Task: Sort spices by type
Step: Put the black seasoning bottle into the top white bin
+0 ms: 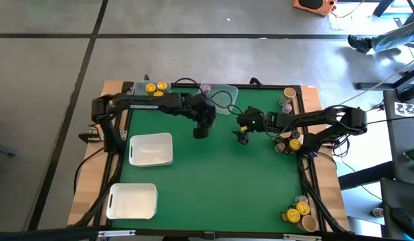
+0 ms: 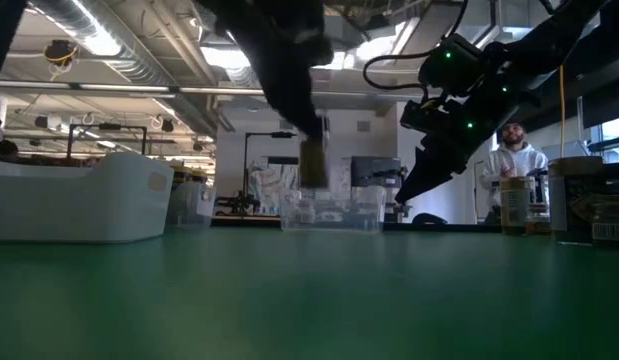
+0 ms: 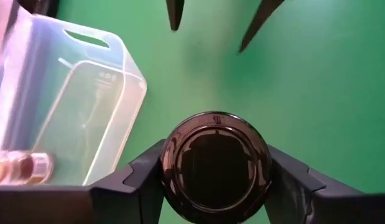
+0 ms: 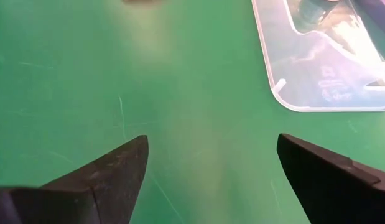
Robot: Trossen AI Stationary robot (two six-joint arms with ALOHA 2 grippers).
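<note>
Dark-lidded jar (image 3: 215, 165) sits squarely between the left gripper's (image 3: 215, 186) two fingers (image 3: 139, 180), lid toward the wrist camera, so its long axis runs roughly in line with the fingers rather than across them. Fingers flank it close on either side and look pressed to its sides; judged as a pinch on the jar, though contact itself is hard to confirm. In the low view the jar (image 2: 313, 160) hangs clear of the green table (image 2: 309, 290), upright, with the clear tub (image 2: 329, 212) behind and below it. From the fingers, that clear tub (image 3: 68, 106) lies just off to one side, open, with one or two small jars (image 3: 21, 167) showing through its near end. The coming move leads away from that tub, as I read it: the jar must travel across from the fingers' line and over a white tray's rim before any release. Left arm is plainly the nearer one and the one at work. Right gripper (image 4: 211, 165) hovers over bare table with fingers spread wide and nothing between them; the clear tub's corner (image 4: 323, 68) lies ahead of it and to one side. Overhead, right gripper (image 1: 244, 134) sits a little apart from the left gripper (image 1: 202, 128), mid-table. More jars, several yellow-lidded (image 1: 295, 144), cluster at the table's right edge; two white trays (image 1: 151, 148) lie on the left.
</note>
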